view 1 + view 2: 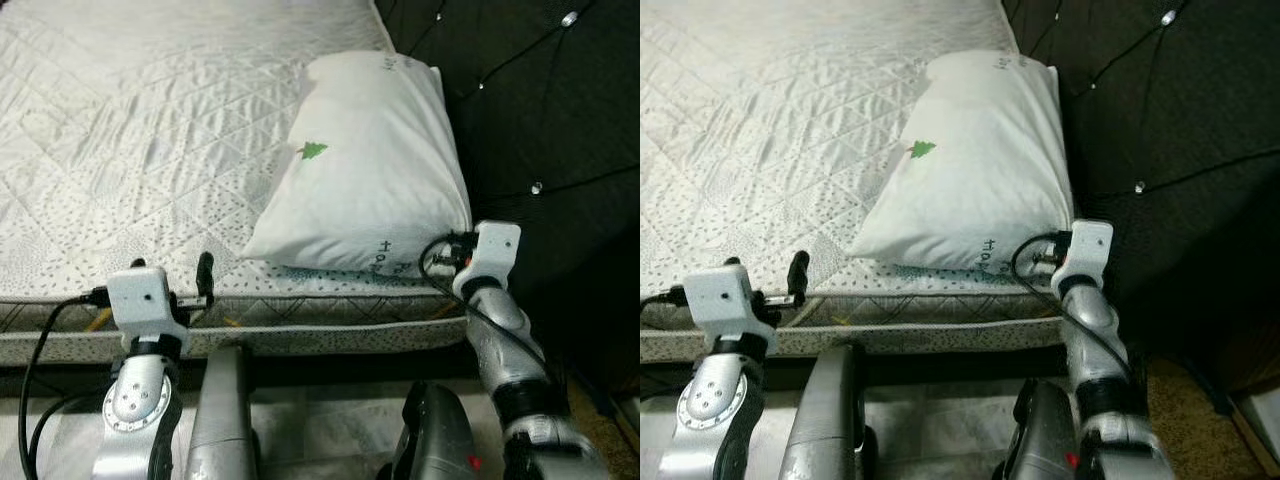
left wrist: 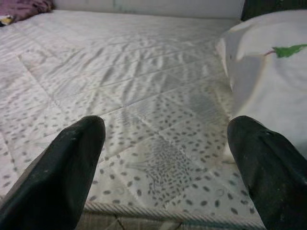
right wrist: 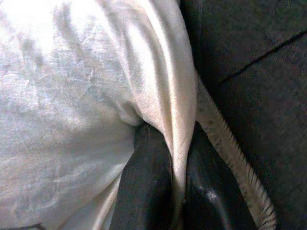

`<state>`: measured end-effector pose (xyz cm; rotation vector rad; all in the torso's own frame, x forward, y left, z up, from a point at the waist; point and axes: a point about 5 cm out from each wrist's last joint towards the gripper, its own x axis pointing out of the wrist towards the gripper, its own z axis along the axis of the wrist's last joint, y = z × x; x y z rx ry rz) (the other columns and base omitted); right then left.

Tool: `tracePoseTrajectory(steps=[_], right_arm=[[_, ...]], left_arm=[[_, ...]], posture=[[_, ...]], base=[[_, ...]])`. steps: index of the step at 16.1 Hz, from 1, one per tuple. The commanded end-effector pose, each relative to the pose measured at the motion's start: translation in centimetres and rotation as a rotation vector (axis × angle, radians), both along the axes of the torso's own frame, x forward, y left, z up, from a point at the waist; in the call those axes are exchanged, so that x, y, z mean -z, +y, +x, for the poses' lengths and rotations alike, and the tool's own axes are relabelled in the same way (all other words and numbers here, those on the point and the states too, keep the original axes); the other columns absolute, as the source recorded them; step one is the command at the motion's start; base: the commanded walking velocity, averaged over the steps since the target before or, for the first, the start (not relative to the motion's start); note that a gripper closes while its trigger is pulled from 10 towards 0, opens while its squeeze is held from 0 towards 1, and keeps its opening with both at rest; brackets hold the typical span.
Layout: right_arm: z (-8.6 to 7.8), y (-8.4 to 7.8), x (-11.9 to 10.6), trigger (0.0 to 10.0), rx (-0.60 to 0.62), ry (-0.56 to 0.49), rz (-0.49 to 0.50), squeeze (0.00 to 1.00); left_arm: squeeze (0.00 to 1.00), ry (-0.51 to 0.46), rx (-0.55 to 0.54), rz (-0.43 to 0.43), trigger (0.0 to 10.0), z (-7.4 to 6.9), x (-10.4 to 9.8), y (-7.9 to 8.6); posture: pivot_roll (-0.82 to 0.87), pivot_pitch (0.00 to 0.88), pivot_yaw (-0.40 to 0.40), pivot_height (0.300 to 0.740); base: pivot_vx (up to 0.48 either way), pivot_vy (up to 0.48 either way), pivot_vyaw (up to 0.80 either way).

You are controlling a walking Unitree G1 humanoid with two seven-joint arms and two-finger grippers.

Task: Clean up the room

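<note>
A home bedroom: a bed with quilted white mattress point(image 1: 150, 130), a white pillow point(image 1: 370, 160), and a dark tufted headboard point(image 1: 550, 110).

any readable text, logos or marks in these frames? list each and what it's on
Green tree-shaped mark: a printed emblem on the white pillow, no words with it.
Dark print near the pillow's top edge: too small to read.
Dark print near the pillow's bottom edge, beside the right gripper, whose fingers pinch the pillow's corner: blurred, unreadable.
No text on the mattress.
</note>
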<state>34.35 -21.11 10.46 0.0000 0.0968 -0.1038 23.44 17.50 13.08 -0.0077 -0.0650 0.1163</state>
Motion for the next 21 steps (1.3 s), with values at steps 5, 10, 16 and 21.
tracePoseTrajectory(steps=[5,10,16,21], right_arm=[[1.1,-8.0,-5.0,0.0,0.301,-0.044,-0.111,0.00],[-1.0,-9.3,-2.9,0.0,0.350,0.008,-0.154,0.00],[-3.4,-4.2,1.6,0.0,0.215,0.090,-0.074,0.00],[-0.7,-5.6,-1.2,0.0,0.218,0.051,-0.089,0.00]], left_arm=[[0.00,0.020,-0.015,-0.033,10.0,-0.2,0.5,0.4],[0.00,0.045,-0.009,-0.043,10.0,-0.5,1.1,0.1],[0.00,0.043,-0.003,-0.042,10.0,-0.1,1.0,0.0],[0.00,0.058,-0.003,-0.046,10.0,-0.1,1.4,-0.5]], posture=[[0.03,0.069,-0.061,0.529],[0.02,0.080,-0.065,0.529],[0.00,0.094,-0.044,0.529],[0.01,0.077,-0.066,0.529]], base=[[0.000,0.000,0.00],[0.000,0.000,0.00],[0.000,0.000,0.00],[0.000,0.000,0.00]])
